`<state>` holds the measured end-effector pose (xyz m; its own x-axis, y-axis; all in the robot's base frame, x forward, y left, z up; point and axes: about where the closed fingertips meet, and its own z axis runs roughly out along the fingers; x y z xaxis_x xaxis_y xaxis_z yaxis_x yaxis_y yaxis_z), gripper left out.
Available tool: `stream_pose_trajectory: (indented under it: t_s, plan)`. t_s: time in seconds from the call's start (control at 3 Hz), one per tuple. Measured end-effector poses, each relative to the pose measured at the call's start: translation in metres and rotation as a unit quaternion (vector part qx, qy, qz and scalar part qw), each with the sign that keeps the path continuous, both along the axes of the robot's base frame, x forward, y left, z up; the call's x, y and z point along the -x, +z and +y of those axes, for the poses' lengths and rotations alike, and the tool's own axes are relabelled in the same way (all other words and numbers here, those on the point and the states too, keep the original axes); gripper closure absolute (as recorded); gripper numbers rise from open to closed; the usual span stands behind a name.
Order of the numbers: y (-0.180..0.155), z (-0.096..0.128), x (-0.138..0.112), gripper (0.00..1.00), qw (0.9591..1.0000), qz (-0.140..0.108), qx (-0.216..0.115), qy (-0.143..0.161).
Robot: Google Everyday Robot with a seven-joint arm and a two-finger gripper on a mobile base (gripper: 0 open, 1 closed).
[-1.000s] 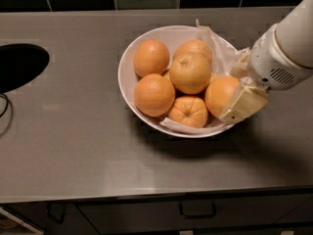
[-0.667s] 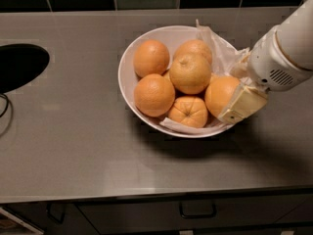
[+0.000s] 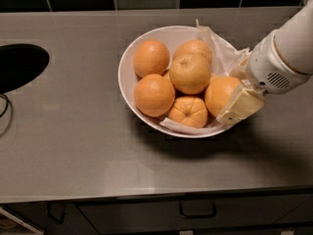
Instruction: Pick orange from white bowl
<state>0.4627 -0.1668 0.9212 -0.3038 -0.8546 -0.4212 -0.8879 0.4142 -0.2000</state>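
The white bowl (image 3: 128, 58) stands mid-counter and holds several oranges on crumpled white paper. The orange (image 3: 221, 94), large, smooth and deep orange, lies at the bowl's right side. My gripper (image 3: 234, 104) reaches in from the right over the bowl's rim, and its cream part lies against the orange's lower right side. The cream part hides the lower right edge of the orange. A paler yellowish orange (image 3: 190, 72) with a stem dimple sits on top in the middle. A small ribbed one (image 3: 188, 111) lies at the front.
Two more oranges (image 3: 151, 58) (image 3: 154, 95) fill the bowl's left half. A dark round opening (image 3: 19, 65) is cut in the grey counter at the left. Black tiles run along the back wall. A drawer handle (image 3: 197, 211) shows below the counter's front edge.
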Motion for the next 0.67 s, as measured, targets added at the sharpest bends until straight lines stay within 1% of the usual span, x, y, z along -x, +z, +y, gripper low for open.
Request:
stream_pose_trajectory:
  t_s: [0.67]
  plan:
    - [-0.0119,-0.0035,-0.0044,0.29,0.9998,0.001,-0.009,-0.020]
